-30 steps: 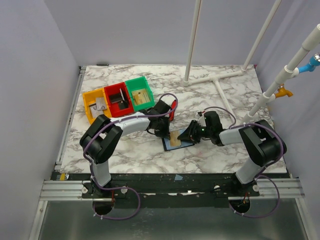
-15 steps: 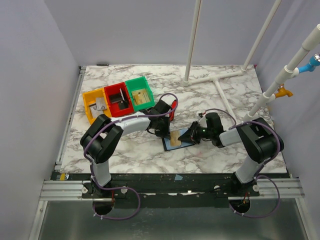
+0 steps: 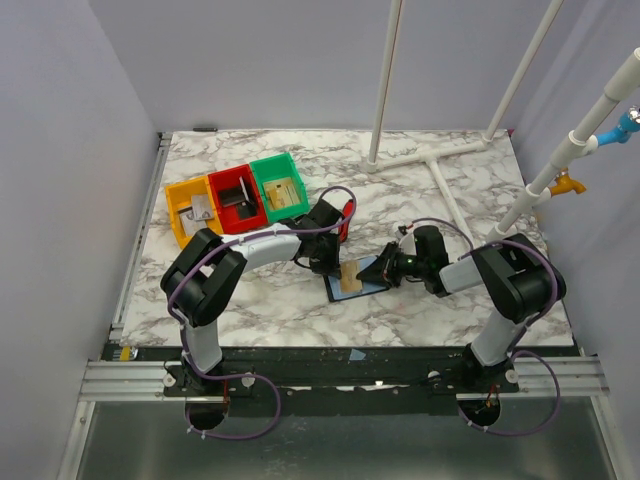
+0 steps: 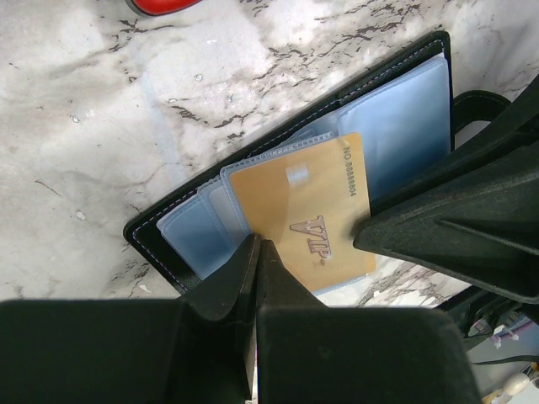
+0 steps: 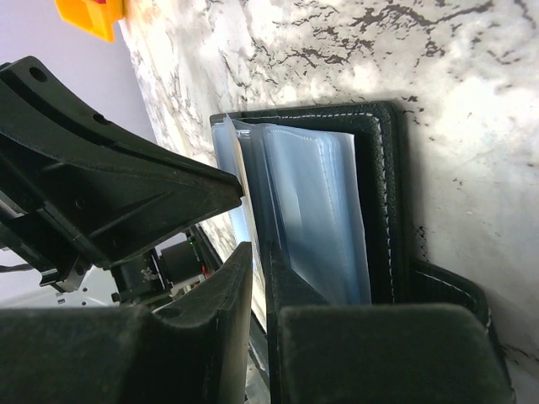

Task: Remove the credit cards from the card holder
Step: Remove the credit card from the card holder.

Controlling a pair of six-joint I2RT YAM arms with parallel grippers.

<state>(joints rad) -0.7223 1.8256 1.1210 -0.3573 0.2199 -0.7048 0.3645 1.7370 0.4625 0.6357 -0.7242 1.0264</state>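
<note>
"VIP", gold credit card (image 4: 286, 202) (number unclear)

Card holder (image 4: 150, 238) matt black stitched leather-look, glossy clear plastic sleeves; credit card (image 4: 307, 210) glossy gold.

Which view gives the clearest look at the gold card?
Left wrist: the gold card lies face-up, its VIP lettering readable. Top external shows only a small tan patch; right wrist sees it edge-on at best.

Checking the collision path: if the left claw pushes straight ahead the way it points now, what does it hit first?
The credit card. The shut left claw has its tips at the card's near edge, over the open card holder. Whether they are touching yet is unclear.
</note>
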